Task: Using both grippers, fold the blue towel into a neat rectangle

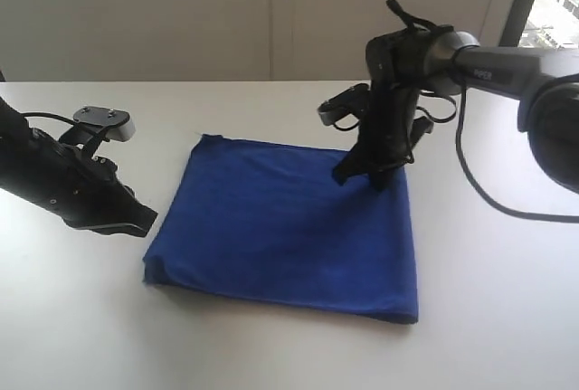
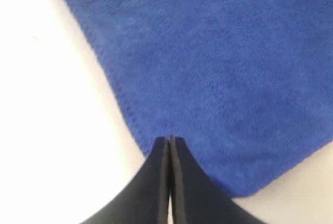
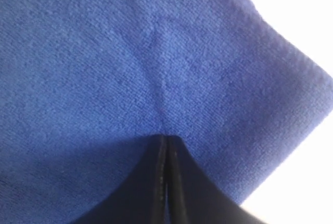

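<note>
While the left hand (image 1: 143, 222) hangs well above the white table (image 1: 271, 354) at the left of the exterior view, its tip sits just beside the left edge of the blue towel (image 1: 280, 236), close to the near left corner. Its own wrist camera shows the left hand (image 2: 170, 140) with both jaws pressed flat together, only a hairline between them. The tips reach just over the hemmed edge of the towel (image 2: 223, 68), and bare table (image 2: 52, 130) runs along one side. No cloth shows between these jaws.

Across the middle of the table the towel lies flat as a rough rectangle. Its near edge looks thick and rounded, and its surface is smooth apart from faint ripples.

Further right, the right hand (image 1: 360, 177) points steeply down from its arm and meets the towel near the far right corner. From its wrist camera the right hand (image 3: 165, 138) is likewise closed, jaws together. A shallow crease in the towel (image 3: 104, 52) runs away from the tips. Whether a pinch of cloth is caught between them cannot be told. A corner of the towel and a strip of table (image 3: 302, 5) lie beyond.
</note>
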Tool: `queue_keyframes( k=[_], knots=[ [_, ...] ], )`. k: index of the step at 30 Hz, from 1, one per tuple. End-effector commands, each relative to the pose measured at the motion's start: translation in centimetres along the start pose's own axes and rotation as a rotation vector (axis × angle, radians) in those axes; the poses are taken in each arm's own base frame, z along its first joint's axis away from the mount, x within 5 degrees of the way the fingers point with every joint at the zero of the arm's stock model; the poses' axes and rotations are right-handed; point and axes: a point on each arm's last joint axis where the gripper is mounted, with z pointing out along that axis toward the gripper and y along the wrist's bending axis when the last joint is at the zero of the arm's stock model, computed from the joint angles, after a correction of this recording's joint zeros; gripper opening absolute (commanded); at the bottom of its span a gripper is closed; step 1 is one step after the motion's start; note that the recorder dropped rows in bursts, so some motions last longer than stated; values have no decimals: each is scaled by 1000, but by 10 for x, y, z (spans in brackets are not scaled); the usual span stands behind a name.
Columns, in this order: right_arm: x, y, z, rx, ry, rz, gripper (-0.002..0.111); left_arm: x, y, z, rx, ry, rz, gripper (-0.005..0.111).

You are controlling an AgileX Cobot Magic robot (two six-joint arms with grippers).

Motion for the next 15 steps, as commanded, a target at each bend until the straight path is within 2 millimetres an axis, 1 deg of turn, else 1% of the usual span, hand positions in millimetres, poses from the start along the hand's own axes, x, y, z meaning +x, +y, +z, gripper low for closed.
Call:
queue_keyframes(
  k=[1, 3, 7, 13, 15],
  knots=[
    [29, -32, 7, -4, 194, 81, 0, 2, -5, 0, 24, 12, -13, 0],
    [35, -43, 8, -6, 210, 106, 0, 2, -5, 0, 24, 12, -13, 0],
    [41, -50, 10, -11, 223, 114, 0, 3, -5, 0, 26, 13, -13, 0],
    [61, -43, 14, -35, 293, 97, 0, 3, -6, 0, 37, 22, -12, 0],
    [65, -41, 7, -37, 293, 97, 0, 3, -6, 0, 37, 22, -11, 0]
  ],
)
